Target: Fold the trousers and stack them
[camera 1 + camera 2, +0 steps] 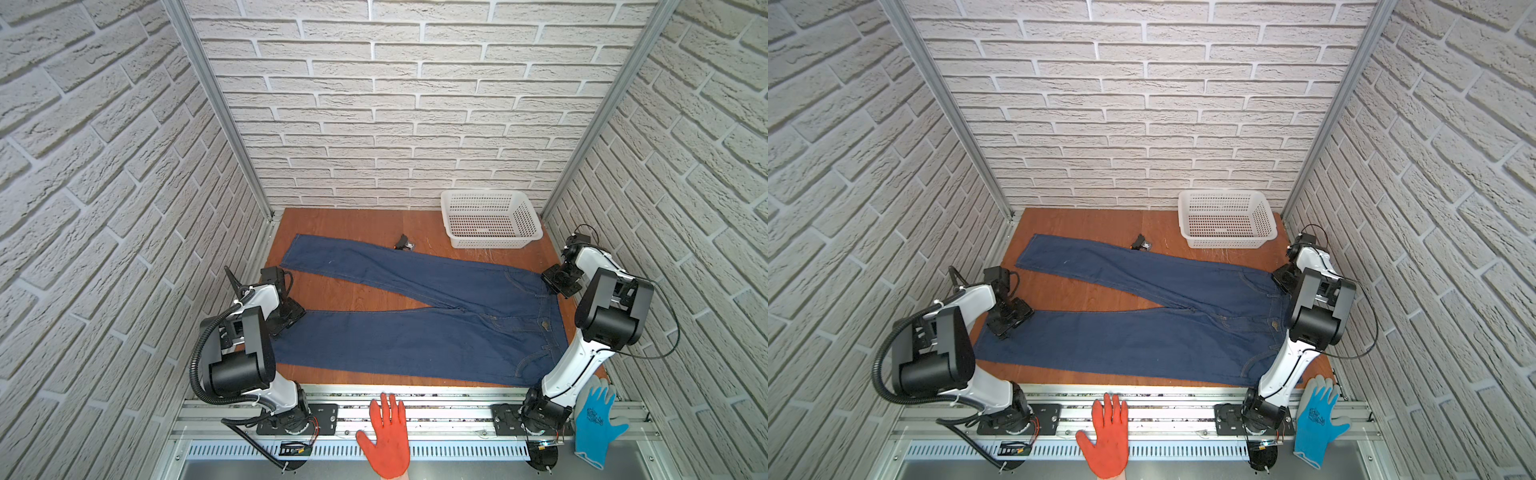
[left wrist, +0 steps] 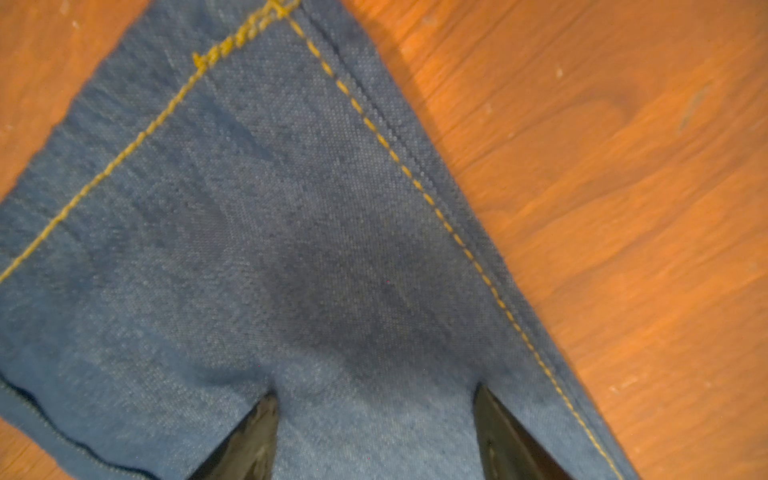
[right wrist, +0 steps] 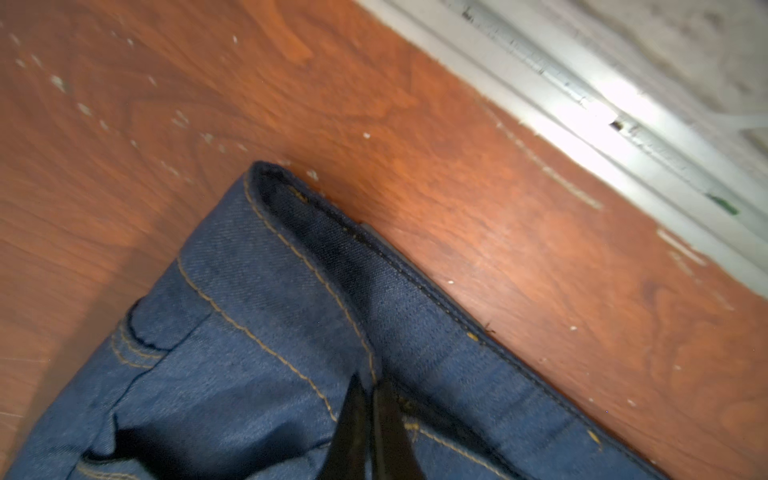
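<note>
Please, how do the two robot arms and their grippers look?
Both arms have white curved links and boxy black joints. The left arm carries a thick ribbed black hose; the right arm a thin black cable. The left gripper and right gripper have black pointed fingers.

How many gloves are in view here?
2. An orange glove at the middle of the front rail; a blue glove at front right, beside the right arm's base.

Bare table (image 1: 340, 220) lies open behind the trousers (image 1: 415, 336), where a white basket (image 1: 482, 242) and a small black object (image 1: 403, 242) stand.
</note>
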Available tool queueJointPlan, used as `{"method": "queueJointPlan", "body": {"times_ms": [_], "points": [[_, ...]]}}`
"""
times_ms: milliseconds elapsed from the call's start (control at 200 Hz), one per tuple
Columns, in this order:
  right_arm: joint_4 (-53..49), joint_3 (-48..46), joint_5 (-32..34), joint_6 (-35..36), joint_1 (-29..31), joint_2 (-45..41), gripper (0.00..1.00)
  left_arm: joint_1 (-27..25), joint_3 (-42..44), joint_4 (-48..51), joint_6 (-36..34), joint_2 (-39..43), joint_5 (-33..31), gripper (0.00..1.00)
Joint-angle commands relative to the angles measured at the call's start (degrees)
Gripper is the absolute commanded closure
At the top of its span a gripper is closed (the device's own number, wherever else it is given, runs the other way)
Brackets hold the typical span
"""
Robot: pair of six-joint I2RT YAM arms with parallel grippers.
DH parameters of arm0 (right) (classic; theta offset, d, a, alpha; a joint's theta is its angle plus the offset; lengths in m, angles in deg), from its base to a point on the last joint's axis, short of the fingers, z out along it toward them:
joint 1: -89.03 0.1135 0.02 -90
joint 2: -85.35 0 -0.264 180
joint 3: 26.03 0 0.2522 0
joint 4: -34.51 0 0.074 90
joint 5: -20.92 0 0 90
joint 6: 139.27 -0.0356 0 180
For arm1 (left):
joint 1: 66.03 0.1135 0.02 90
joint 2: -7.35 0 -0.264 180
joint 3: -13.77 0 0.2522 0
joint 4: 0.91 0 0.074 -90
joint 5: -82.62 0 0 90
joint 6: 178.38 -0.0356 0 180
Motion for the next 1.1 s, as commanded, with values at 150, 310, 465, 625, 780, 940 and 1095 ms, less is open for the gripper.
{"method": "queueJointPlan", "body": {"times_ms": [150, 310, 465, 625, 780, 940, 1095], "points": [[-3.1, 6.3, 8.8, 0.1, -0.5, 0.4, 0.95, 0.9, 0.8, 1.2, -1.0, -4.0, -1.7, 0.27], [-3.2, 7.9, 8.2, 0.1, -0.4, 4.4, 0.93, 0.8, 0.5, 1.0, -1.1, -4.5, -1.8, 0.27], [-3.3, 7.1, 7.0, 0.5, -0.2, 4.0, 0.69, 0.6, 0.1, 0.8, -1.2, -4.7, -1.0, 0.27], [-5.5, 5.4, 6.4, 0.7, -0.1, -0.5, 0.53, -0.3, -1.4, 1.5, -1.4, -4.3, 0.2, 0.25], [-7.4, 1.8, 5.5, 0.8, 0.4, -8.2, 0.45, -1.6, -3.5, 3.5, -1.5, -1.2, 1.1, 0.23], [-8.4, -5.0, 1.7, 0.4, 1.8, -16.5, 0.45, -2.9, -6.2, 5.8, -1.9, 2.6, 2.2, 0.21], [-7.0, -15.7, -1.5, -1.1, 3.9, -23.5, 0.48, -4.1, -7.8, 6.3, -2.0, 5.2, 3.7, 0.21]]}}
